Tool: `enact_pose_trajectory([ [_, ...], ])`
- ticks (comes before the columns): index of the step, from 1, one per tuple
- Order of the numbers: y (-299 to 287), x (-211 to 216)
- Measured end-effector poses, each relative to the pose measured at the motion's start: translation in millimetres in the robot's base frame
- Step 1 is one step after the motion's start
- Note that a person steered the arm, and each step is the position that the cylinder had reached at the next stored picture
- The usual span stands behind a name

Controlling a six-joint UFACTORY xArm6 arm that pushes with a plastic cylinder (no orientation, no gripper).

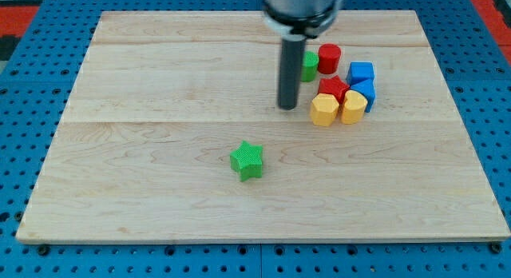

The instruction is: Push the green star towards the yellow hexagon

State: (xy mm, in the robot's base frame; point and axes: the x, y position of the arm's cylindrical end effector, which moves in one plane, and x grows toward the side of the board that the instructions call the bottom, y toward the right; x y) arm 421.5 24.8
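— Lying under everything: pale wooden board [160, 150], blue pegboard [24, 254] around it.
— Sitting alone left of centre: ridged green star [247, 160].
— Standing up-right, close beside the right cluster: my tip [287, 107], plain rod, no claw.
— Clustering right: yellow hexagon [323, 110], other red, blue, green, yellow blocks.

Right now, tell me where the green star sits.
The green star sits alone, bottom-centre, below-left of my tip and the block cluster.
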Motion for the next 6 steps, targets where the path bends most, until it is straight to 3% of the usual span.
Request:
enact_pose_trajectory([
  [1, -33, 31],
  [2, -103, 55],
  [3, -91, 120],
  [4, -45, 105],
  [5, -17, 29],
  [6, 4, 21],
])
